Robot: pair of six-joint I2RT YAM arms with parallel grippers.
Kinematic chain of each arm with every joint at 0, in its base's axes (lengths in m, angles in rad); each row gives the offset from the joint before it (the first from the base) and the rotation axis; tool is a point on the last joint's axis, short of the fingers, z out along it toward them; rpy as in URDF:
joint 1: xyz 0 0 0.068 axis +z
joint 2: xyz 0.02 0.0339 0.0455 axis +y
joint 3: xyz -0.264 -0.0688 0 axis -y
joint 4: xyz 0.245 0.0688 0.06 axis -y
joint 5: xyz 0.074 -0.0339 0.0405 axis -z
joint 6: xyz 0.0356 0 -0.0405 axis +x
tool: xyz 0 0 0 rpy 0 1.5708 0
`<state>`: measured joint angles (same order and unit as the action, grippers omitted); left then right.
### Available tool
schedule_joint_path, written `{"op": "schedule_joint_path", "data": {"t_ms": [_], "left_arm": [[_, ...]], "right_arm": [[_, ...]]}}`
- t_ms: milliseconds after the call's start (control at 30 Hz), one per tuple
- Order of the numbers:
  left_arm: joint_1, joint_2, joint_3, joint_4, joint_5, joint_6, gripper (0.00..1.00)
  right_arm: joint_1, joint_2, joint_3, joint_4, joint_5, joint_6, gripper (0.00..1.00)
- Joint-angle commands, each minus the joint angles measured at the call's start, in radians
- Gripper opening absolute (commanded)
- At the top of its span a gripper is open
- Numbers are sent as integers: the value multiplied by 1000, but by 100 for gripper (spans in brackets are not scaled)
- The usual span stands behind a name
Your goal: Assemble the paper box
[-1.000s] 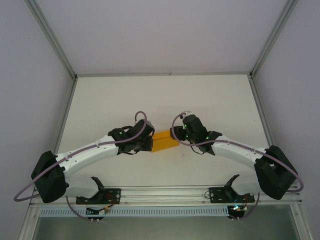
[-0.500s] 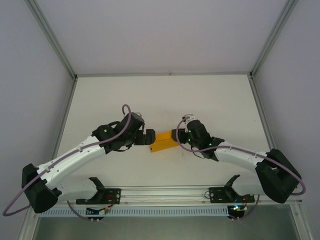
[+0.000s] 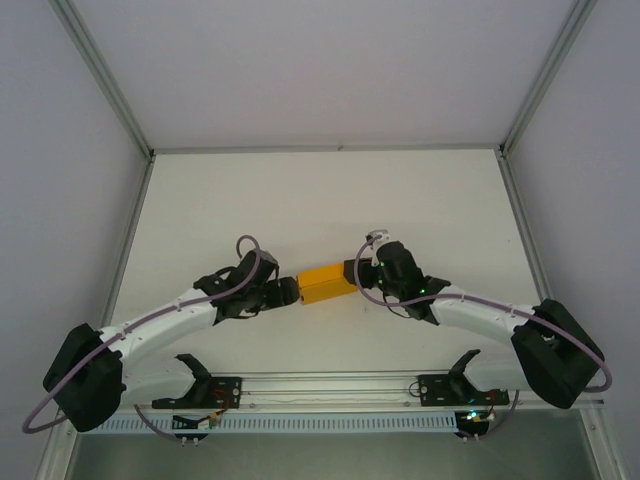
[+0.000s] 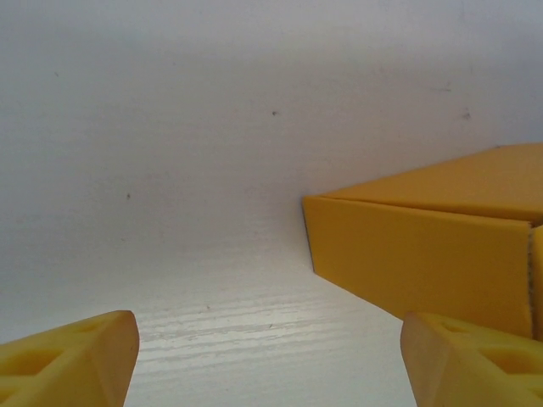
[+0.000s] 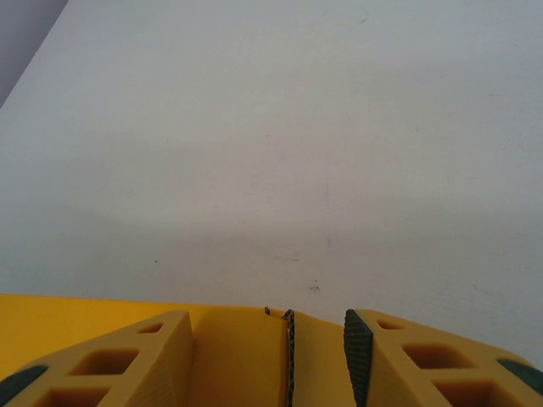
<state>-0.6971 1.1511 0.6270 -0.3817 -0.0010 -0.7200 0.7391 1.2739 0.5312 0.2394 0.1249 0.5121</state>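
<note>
Left tool (image 4: 268,335), fingers apart, hovers just left of the folded yellow paper box (image 3: 328,282) in the middle of the desk (image 3: 400,200); right tool (image 5: 267,339) rests, part open, against its right end. Probably final closing: the left tool must next meet the left end squarely.

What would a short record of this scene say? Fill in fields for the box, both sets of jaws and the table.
box: orange-yellow, folded up, lying on the table between the arms
left jaws: open, empty, just short of the box's left end
right jaws: part open, against the box's right end
table: white
</note>
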Motion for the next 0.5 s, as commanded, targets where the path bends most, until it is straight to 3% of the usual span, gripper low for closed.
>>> {"op": "schedule_joint_path", "data": {"t_ms": [0,100,267,400,467], "left_arm": [[9,-8,-18,55,42,-39,69],[9,-52,9,8,37,-35,77],[10,-99,145,-109,-27,12,81],[12,-3,197,-39,58,44,75],[12,58,211,-31,77,54,64]], "right_arm": [[-4,28,-62,-199,-11,-28,50],[-4,27,-60,-200,-14,-30,50],[-3,11,-50,-203,-18,-38,50],[-4,-3,-43,-215,-19,-42,50],[-3,-8,-48,-212,-16,-42,50]]}}
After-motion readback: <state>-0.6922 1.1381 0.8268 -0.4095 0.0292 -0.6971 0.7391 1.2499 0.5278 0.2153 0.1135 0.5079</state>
